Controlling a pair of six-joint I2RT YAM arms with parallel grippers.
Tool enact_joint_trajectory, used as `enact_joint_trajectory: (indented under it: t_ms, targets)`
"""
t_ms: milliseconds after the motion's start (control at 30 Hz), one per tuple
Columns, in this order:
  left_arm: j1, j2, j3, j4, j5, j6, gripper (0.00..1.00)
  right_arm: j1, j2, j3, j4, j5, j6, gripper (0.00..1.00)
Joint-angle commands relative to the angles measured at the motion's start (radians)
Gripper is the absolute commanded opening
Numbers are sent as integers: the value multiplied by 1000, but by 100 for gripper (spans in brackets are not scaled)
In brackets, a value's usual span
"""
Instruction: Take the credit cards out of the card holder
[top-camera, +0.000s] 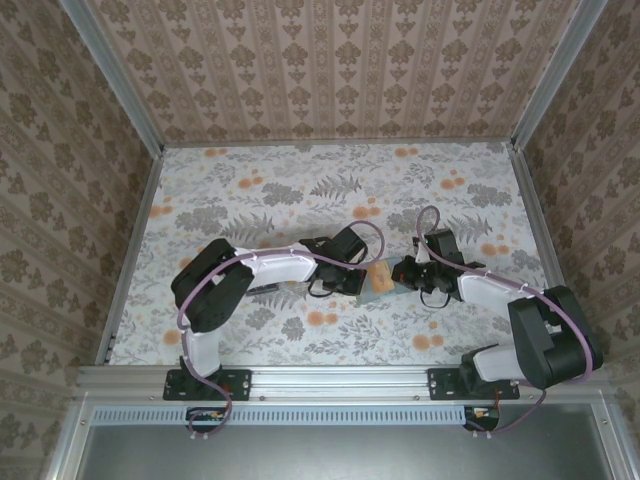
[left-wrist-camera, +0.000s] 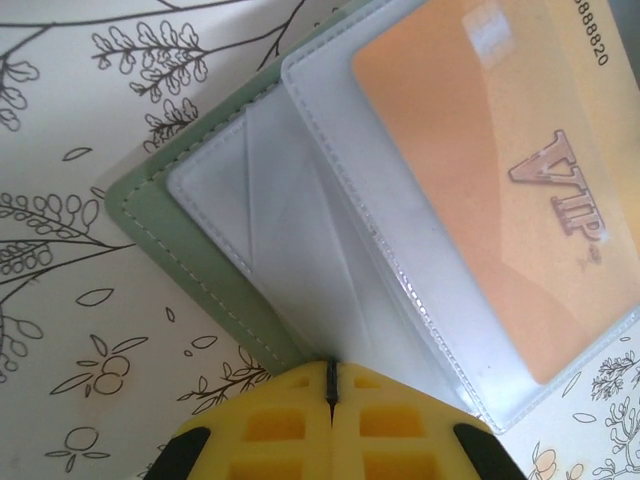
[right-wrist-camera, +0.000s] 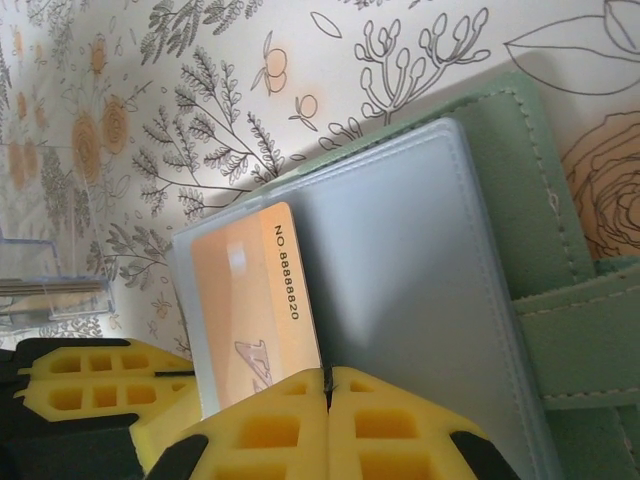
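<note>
As both arms meet over the table (top-camera: 250, 190) in the top view, left gripper (top-camera: 362, 278) and right gripper (top-camera: 408, 272) flank the open card holder (top-camera: 381, 287). Left wrist: pads (left-wrist-camera: 280, 430) pressed together on the holder's clear sleeve (left-wrist-camera: 300, 250), orange card (left-wrist-camera: 490, 190) pocketed. Right wrist: pads clamped on that card's sleeve.

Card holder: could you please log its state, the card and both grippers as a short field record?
card holder: open on the table, green cover down, clear sleeves up
orange card: in a clear sleeve, marked VIP, not yet out
left gripper: jaws shut on the card holder's sleeve edge
right gripper: jaws shut at the orange card's end; card or sleeve pinched, cannot tell
clear case: on the table, apart from the card holder
</note>
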Motion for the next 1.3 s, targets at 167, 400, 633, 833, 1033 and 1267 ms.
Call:
enact_joint_trajectory:
  t_ms: [167,400,633,833,1033,1267]
  targets:
    - [6,-42,-19,-92,-48,25,0,-8,25,-12,-18,4,-5,0]
    - [-1,-89,46,-113,-68,27,15,-8,27,-11,-5,-18,-3,0]
    - [-14,-28,137,-104,-47,44,14,-7,61,-9,5,-38,-1,0]
    - [-32,52,216,-98,-38,48,14,-7,66,-8,5,-42,-1,0]
    - [-34,95,213,-116,-47,46,10,-7,68,-7,5,-43,0,0]
    - [-35,125,179,-106,-40,32,8,-7,69,-6,18,-56,8,8]
